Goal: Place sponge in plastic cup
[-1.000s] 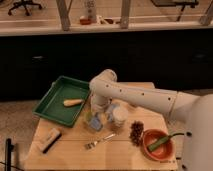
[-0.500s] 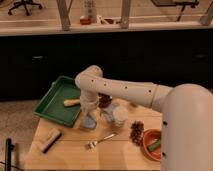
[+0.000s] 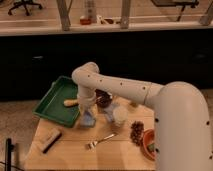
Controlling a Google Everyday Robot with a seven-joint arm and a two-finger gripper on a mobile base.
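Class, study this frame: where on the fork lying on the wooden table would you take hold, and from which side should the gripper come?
Grip the fork around the middle of its slim handle, coming straight down from above. It lies flat on the table, tines toward the near left, with clear wood along both sides, so the fingers likely fit across it. The gripper is now low beside the green tray.

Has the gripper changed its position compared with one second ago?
Yes. The gripper has moved left, toward the green tray. It now hangs beside the tray's right edge, with the blue-grey sponge at its fingertips; earlier it was nearer the table's middle.
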